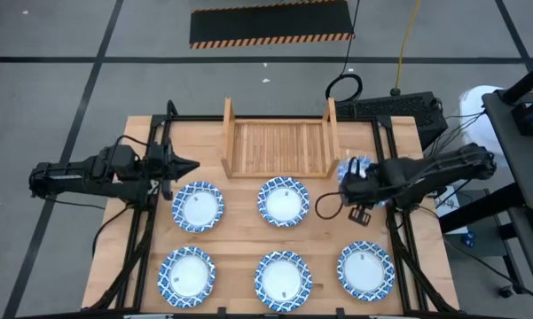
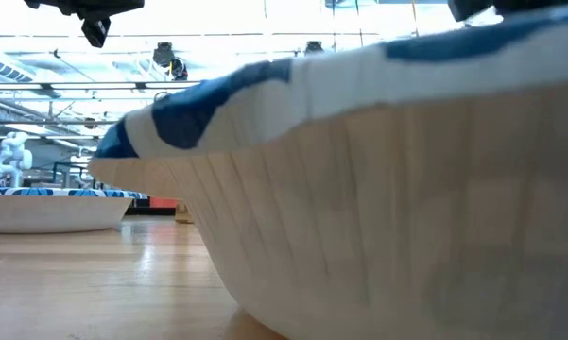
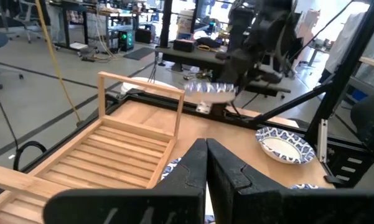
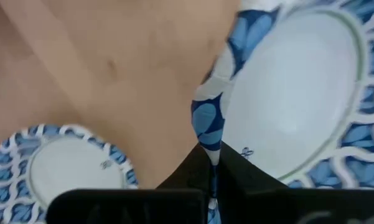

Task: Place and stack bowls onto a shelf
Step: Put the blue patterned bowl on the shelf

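Five blue-rimmed white bowls sit on the wooden table: two in the middle row (image 1: 198,206) (image 1: 283,201) and three in the near row (image 1: 187,272) (image 1: 282,279) (image 1: 365,270). A sixth bowl (image 1: 348,167) is in the air by the right side board of the shelf (image 1: 275,146), with my right gripper (image 1: 359,175) shut on it. The left wrist view shows that bowl (image 3: 211,92) above the table's far right part. My left gripper (image 1: 191,166) is shut on nothing, left of the shelf and raised above the table. My right gripper pinches the bowl's patterned rim (image 4: 208,146) between its two fingers, one on the inner side and one on the outer. The fingers point down from above. The bowl is lifted clear of the table and reaches out sideways from the fingers.
The shelf stands at the middle of the table's far edge, its slatted floor (image 3: 112,149) bare between the two upright side boards. The near middle bowl (image 2: 406,189) fills most of the low view. Black frame rails (image 1: 399,230) run along both sides of the table.
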